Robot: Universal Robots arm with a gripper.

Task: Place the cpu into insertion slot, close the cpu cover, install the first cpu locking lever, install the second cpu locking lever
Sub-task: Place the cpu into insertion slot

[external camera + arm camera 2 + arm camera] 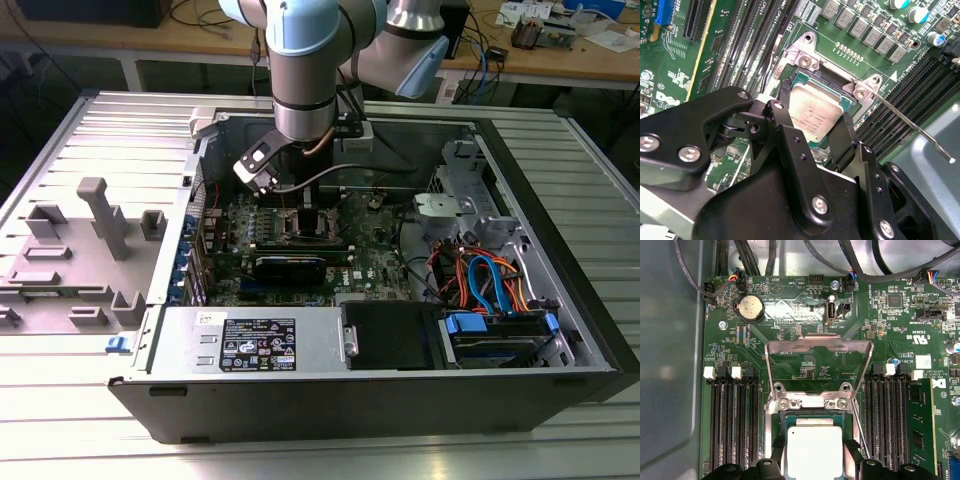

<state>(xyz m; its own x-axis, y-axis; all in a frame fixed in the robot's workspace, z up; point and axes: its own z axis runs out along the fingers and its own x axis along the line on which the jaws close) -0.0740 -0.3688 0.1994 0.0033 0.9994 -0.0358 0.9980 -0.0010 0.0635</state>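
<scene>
exterior view: my gripper (305, 218) is down in the case (400, 400), 12 o'clock from black card (290, 268).
second wrist view: fingers (846, 137) pinch the cpu (815, 115) by opposite edges, probably to keep it square.
first wrist view: the cpu cover (818, 342) is raised, leaving the insertion slot (812, 419) open beneath the chip.

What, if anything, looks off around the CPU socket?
Nothing stands out. The end effector grips the cpu squarely at the insertion slot. The cpu cover stands open and one locking lever is swung free. No visible damage.

tool (814, 449) gripping cpu (815, 457) at insertion slot (805, 420), cpu cover (818, 341) raised open
</scene>
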